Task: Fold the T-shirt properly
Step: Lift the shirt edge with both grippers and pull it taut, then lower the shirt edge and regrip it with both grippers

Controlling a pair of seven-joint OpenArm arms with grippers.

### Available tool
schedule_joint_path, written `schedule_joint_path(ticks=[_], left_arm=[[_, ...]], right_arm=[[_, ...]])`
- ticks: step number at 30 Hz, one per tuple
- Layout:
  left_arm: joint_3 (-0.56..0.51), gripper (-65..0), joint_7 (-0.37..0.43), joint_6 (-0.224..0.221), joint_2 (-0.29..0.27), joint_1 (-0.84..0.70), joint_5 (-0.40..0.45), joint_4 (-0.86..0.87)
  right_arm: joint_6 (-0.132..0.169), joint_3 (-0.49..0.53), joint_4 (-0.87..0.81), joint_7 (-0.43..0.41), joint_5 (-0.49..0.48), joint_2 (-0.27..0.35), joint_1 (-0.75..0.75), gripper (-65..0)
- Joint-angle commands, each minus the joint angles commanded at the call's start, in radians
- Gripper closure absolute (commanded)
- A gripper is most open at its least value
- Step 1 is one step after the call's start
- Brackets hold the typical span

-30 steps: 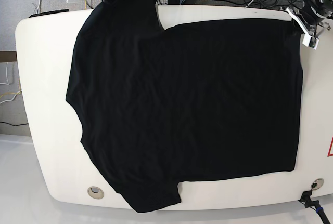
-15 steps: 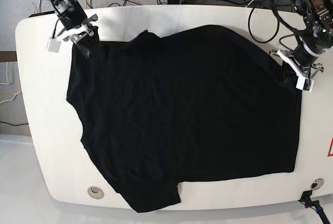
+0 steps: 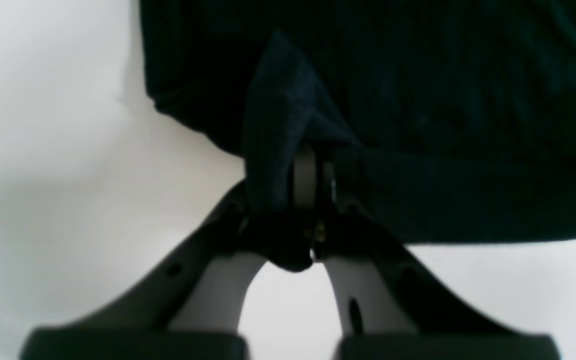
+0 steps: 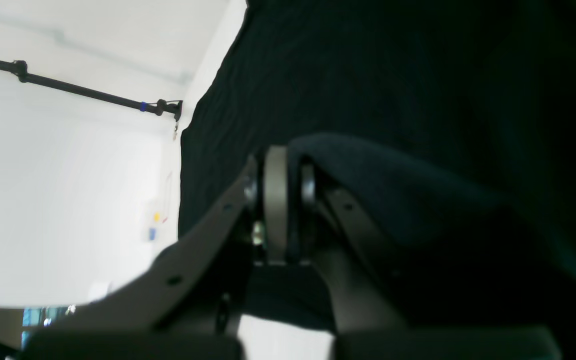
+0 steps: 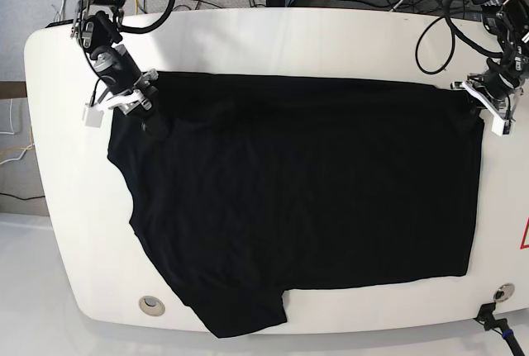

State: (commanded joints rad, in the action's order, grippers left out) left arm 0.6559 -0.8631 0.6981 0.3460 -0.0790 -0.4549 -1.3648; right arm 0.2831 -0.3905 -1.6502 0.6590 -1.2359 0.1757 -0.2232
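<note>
Black T-shirt [image 5: 297, 191] lies spread on the white bench [image 5: 66, 207]. Left pincer [image 5: 483, 102] at 3 o'clock and right pincer [image 5: 136, 96] at 10 o'clock are each clamped tight on a corner of it.

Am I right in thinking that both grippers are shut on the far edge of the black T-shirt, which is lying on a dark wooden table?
Not quite: the table is white, not dark wood, as the base view shows. The rest holds: the left gripper and the right gripper are each shut on the far edge of the black T-shirt, and both wrist views show fabric pinched between the fingers.
</note>
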Motion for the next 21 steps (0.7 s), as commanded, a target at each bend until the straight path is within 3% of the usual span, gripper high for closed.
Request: schedule_joint_path(ticks=[14, 18, 21], left_arm=[[-0.003, 0.0, -0.008, 0.0, 0.002, 0.083, -0.002, -0.005], [-0.002, 0.0, -0.06, 0.0, 0.003, 0.149, -0.002, -0.002], [-0.002, -7.9, -0.066, 0.0, 0.003, 0.161, -0.002, -0.005]], right_arm=[[-0.005, 0.002, 0.146, 0.04, 0.003, 0.002, 0.183, 0.0], [-0.005, 0.002, 0.195, 0.04, 0.003, 0.002, 0.207, 0.0], [-0.003, 0.002, 0.21, 0.04, 0.003, 0.002, 0.212, 0.0]])
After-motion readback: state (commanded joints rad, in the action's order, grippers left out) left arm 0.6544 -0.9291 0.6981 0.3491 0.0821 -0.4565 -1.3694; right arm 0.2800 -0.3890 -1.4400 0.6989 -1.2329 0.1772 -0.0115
